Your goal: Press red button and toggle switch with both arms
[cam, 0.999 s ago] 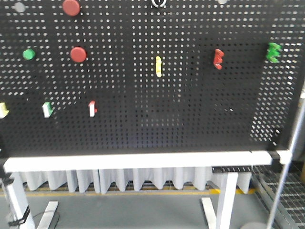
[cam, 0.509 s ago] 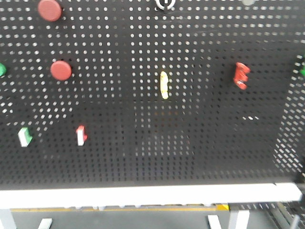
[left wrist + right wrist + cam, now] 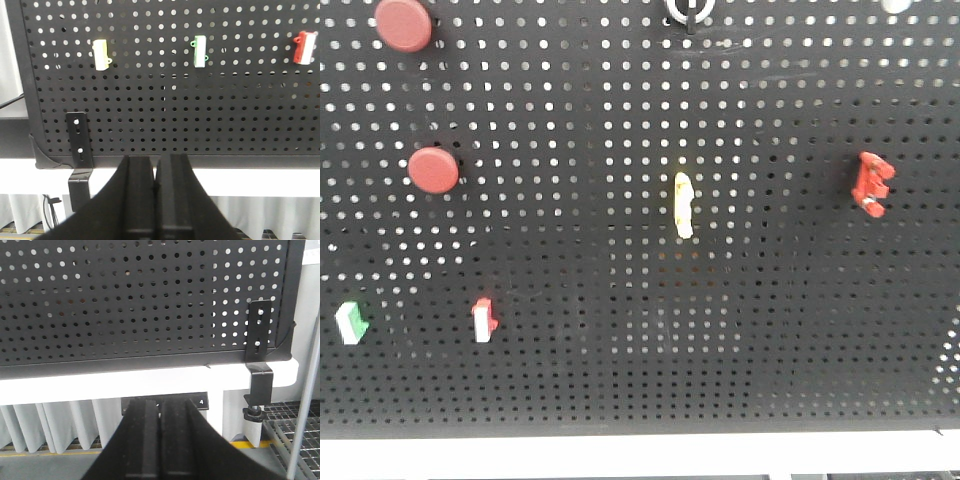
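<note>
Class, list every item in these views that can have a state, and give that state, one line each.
upper red button, untouched
lower red button, untouched
switch, untouched, partly cut off by the picture's top edge; setting unclear
yellow lever, untouched
white-and-red rocker, untouched
left gripper, fingers shut, holding nothing
right gripper, fingers shut, holding nothing

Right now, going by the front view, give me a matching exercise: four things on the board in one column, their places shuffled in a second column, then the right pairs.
Things:
1. switch
2. pale yellow lever
3. white-and-green rocker
4. lower red button

Places:
A. low, at the far left
B. top edge, near the centre
C. left side, below the upper red button
D. middle of the pegboard

Pairs: 1-B, 2-D, 3-A, 4-C
</note>
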`<state>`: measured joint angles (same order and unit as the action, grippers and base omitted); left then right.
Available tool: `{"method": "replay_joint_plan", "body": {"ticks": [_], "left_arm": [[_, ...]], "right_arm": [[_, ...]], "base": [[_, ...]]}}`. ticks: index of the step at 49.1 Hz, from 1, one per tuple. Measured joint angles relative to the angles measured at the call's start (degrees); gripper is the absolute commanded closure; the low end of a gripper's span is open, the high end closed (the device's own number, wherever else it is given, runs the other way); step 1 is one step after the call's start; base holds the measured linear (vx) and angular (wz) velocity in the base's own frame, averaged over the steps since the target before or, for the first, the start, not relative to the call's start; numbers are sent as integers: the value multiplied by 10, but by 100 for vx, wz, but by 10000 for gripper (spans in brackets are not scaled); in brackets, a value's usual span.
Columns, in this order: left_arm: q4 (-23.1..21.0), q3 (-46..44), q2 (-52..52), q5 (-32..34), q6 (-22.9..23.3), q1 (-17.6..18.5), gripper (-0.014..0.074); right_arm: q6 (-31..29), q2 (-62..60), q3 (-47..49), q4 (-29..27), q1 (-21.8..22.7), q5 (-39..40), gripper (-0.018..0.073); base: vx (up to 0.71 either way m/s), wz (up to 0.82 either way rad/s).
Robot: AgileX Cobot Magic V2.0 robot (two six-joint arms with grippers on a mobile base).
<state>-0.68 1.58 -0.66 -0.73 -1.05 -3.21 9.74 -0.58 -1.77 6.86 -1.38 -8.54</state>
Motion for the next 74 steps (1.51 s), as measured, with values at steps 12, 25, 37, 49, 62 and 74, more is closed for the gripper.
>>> {"method": "replay_joint_plan", "body": {"ticks": [12,25,37,49,62,74], "left_arm": [[0,0,0,0,0,0,595],[0,0,0,0,0,0,595],[0,0,0,0,0,0,595],[0,0,0,15,0,0,595],[0,0,0,130,0,0,595],[17,-24,0,147,4,0,595]], "right_arm": [[0,0,0,0,0,0,562],[0,0,0,0,0,0,562],[0,0,0,0,0,0,562],[0,0,0,0,0,39,562],[0,0,0,0,0,107,562],[1,4,76,1,0,132,562]], "base": [[1,-1],[0,0],[0,0],[0,0],[0,0],[0,0]]}}
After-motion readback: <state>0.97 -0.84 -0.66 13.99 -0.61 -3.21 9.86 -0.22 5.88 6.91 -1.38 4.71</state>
